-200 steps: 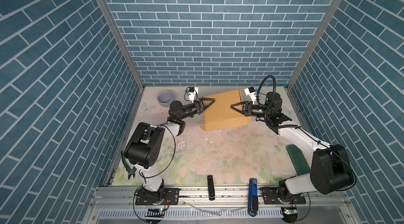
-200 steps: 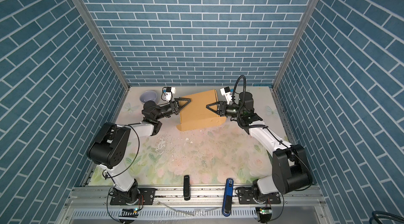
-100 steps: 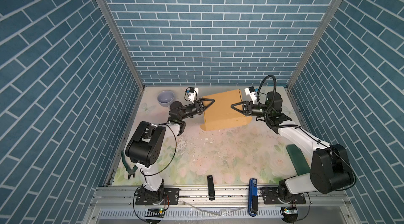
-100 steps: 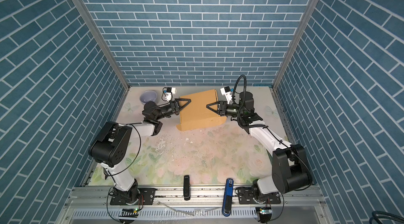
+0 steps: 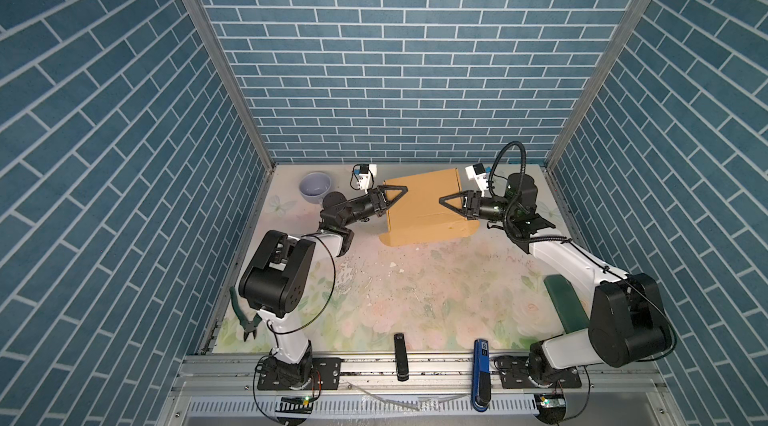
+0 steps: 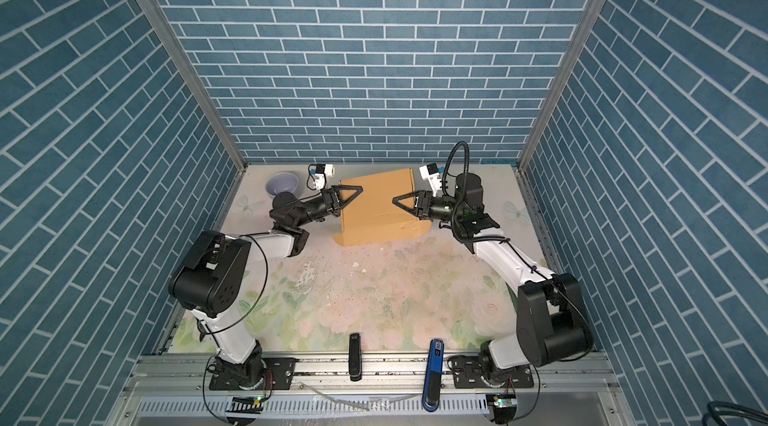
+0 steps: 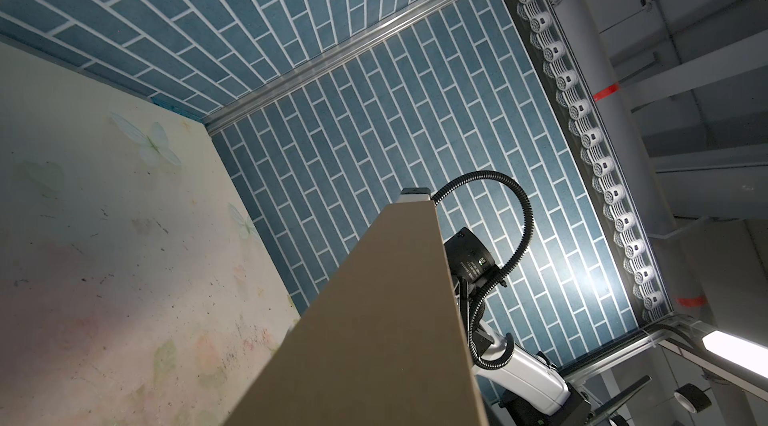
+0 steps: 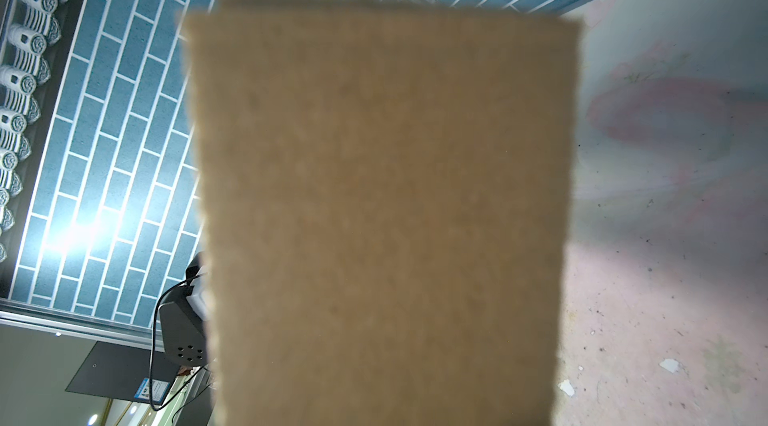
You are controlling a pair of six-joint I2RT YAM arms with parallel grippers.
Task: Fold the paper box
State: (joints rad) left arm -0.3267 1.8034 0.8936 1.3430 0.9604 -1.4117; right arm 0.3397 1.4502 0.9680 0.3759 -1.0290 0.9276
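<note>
I see the paper box (image 5: 424, 207) at the far middle of the desk (image 5: 415, 299): plain tan cardboard, folded into a shallow rectangular block, with one crease across it and rounded tabs at its near corners. The left claw (image 5: 395, 196) overlaps its left edge and the right claw (image 5: 449, 202) its right side. I cannot tell how far either claw is closed, or whether it grips.
</note>
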